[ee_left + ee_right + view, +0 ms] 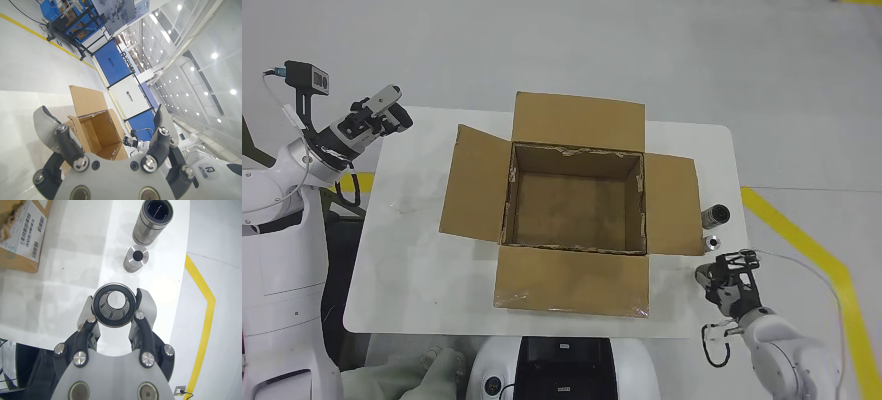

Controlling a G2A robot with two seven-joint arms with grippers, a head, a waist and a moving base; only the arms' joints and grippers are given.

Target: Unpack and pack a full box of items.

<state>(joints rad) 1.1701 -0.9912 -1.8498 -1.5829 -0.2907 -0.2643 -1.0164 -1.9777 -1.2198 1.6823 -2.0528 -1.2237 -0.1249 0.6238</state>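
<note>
Cardboard flaps spread out around the open box (572,282), which sits in the middle of the white bench (412,260) with its inside bare. The right gripper (729,283) is by the bench's right edge, towards the near corner, clenched on a metal sleeve (114,305) with a black rim. The sleeve is upright between the fingers (147,306), and the bench surface shows through its bore; whether it touches the bench cannot be told. Just beyond it, beside the box's right flap, a short cylinder (136,259) stands on end, with a longer cylinder (152,222) close behind it. The left gripper (102,111) is released, jaws wide apart and holding nothing, by the bench's far left corner.
</note>
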